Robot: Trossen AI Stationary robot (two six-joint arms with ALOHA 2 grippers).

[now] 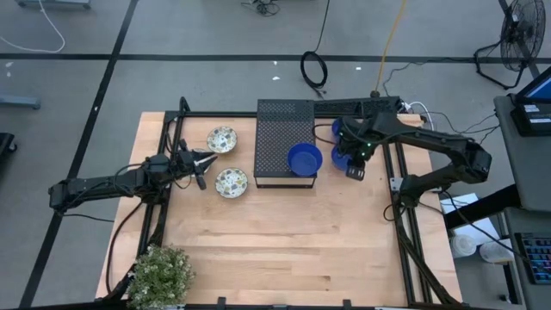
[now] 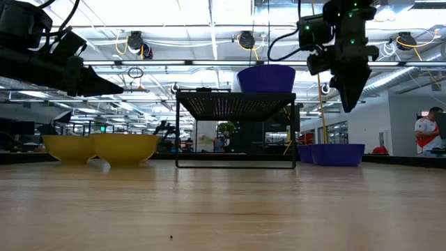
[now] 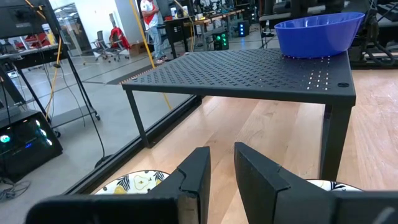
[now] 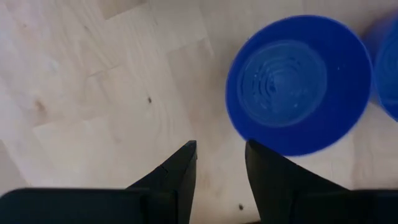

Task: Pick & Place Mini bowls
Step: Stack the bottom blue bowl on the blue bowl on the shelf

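One blue bowl (image 1: 304, 159) stands on top of the black perforated box (image 1: 280, 129); it also shows in the low view (image 2: 266, 78) and the left wrist view (image 3: 318, 34). Two more blue bowls (image 1: 340, 158) (image 1: 336, 129) stand on the table right of the box, partly hidden by my right arm. My right gripper (image 1: 354, 169) points down, raised above the table beside the nearer of these bowls (image 4: 298, 84), open by a narrow gap, empty. Three floral bowls (image 1: 222, 139) (image 1: 231, 182) rest on the table left of the box. My left gripper (image 1: 207, 161) hovers above them, open by a narrow gap, empty.
A potted plant (image 1: 161, 274) stands at the table's near left corner. Black frame rails (image 1: 405, 215) run along the table's left and right sides. Bare wood (image 1: 293, 241) lies in front of the box. A person (image 2: 425, 132) stands far off in the room.
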